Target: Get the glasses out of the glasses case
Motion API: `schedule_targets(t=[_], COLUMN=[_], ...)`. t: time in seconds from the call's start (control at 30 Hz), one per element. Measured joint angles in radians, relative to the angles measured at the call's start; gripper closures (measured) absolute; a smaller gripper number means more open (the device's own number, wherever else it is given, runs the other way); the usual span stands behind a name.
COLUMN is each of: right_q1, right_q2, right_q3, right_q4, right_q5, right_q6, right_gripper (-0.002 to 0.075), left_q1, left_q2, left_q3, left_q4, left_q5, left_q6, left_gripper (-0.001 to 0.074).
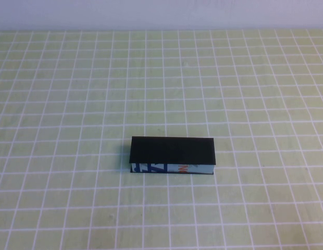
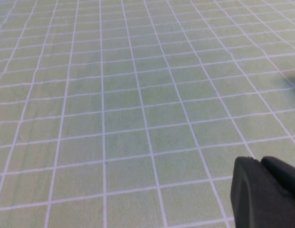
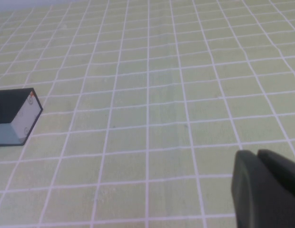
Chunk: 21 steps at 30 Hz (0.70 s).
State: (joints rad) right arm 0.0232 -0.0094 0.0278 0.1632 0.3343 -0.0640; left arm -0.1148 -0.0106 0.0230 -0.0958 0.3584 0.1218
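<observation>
While both end effectors idle, glasses case (image 1: pixel 172 154) sits shut

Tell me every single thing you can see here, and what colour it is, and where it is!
glasses case: one, matt black lid shut, white side with blue and orange print, lying near the middle of the table; nothing of its inside shows.
table cover: one, light green with a white grid, under everything.
wall: pale, along the far edge of the table.
left gripper: one, black, low over bare cover, away from the case.
right gripper: one, black, low over the cover, apart from the case.
</observation>
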Motion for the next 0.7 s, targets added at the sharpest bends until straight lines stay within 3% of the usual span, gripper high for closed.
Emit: schedule_targets(t=[0.4, 0.7], right_q1=[0.000, 0.000], right_q2=[0.000, 0.000], right_q3=[0.000, 0.000], right_q4=[0.000, 0.000], right_q5=[0.000, 0.000], right_q6=[0.000, 0.000], right_gripper=[0.0743, 0.0743], left_q1=[0.000, 0.000], left_q2=[0.000, 0.000], left_q3=[0.000, 0.002], left_q4=[0.023, -0.396], left_q5=[-0.018, -0.214], left_q6=[-0.002, -0.122], left_gripper=[0.0739, 0.0739])
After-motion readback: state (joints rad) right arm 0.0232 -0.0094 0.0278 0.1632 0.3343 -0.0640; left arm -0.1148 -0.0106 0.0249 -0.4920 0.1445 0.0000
